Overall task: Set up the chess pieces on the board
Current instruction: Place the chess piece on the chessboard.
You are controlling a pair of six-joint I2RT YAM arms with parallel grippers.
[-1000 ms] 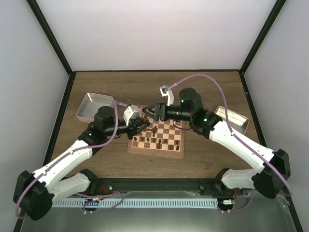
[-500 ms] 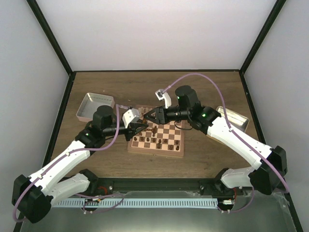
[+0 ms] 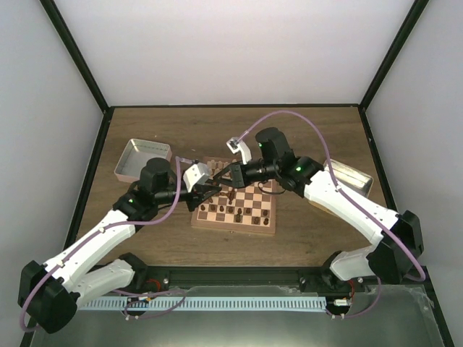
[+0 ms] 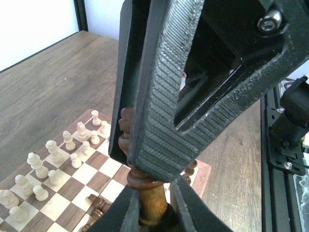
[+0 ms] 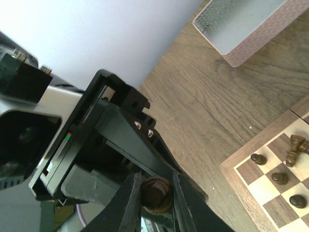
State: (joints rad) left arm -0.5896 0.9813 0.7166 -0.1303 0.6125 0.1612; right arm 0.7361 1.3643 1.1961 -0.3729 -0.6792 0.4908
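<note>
Above the board's [image 3: 233, 226] far left corner my two grippers meet tip to tip. A dark brown chess piece [image 4: 150, 193] bridges them. My left gripper [image 4: 153, 212] grips its lower stem and base. My right gripper's ribbed fingers [image 4: 159, 96] clamp its upper part. In the right wrist view the piece's round end [image 5: 157, 194] sits pinched between my right gripper's [image 5: 157, 200] jaws. From above, the left gripper [image 3: 212, 185] and right gripper [image 3: 223, 178] hide the piece. Cream chess pieces [image 4: 58, 159] stand in two rows on the board [image 4: 104, 181], and dark pawns [image 5: 258, 158] stand on its other side.
A dark piece [image 4: 96, 205] lies toppled on the board below the grippers, and others lie tipped [image 5: 295, 144] near the dark rows. One metal tray [image 3: 142, 160] sits at the table's left; another tray [image 3: 349, 179] sits at the right.
My right gripper has moved only a little, still meeting the left gripper at the dark piece's upper part. The left arm has stayed in place, still around the piece.
</note>
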